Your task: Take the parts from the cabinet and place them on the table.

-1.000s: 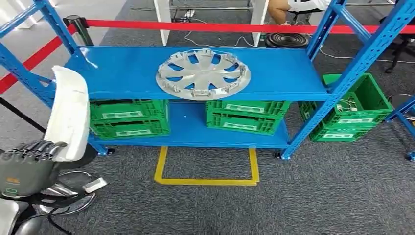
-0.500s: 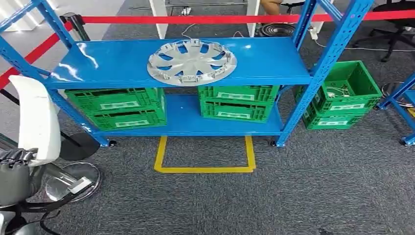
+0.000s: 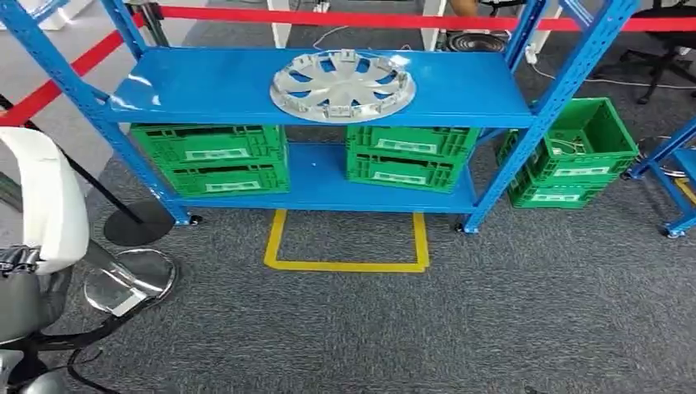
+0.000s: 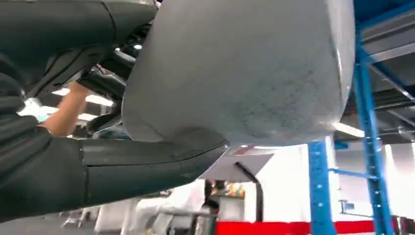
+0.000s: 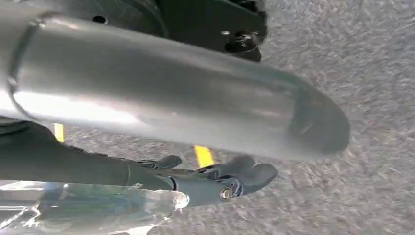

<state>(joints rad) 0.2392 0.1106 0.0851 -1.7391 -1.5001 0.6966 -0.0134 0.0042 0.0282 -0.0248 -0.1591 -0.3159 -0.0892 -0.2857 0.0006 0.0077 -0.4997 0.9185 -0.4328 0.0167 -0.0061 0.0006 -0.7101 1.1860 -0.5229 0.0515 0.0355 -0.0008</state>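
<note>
The left hand sits low at the robot's left side, gripping one white curved part that stands upright above it. From the left wrist view the same part looms pale and rounded, with the thick grey thumb pressed along its lower edge and darker fingers wrapped over the other side.

The right hand hangs down over the grey carpet, its dark fingers loosely apart and nothing between them. Its thick grey thumb crosses that wrist view in front of them, and a strip of yellow tape shows on the floor behind.

Out ahead stands one blue rack with two shelves. On the upper shelf lies one silver wheel cover, flat and near the middle. Below it are two green crates side by side on the lower shelf, each looking like a stack of two. A third green crate sits on the carpet just right of the rack. A yellow taped rectangle marks the floor in front. Red barrier tape runs behind the rack, and a chrome round base rests on the carpet near the left hand.
</note>
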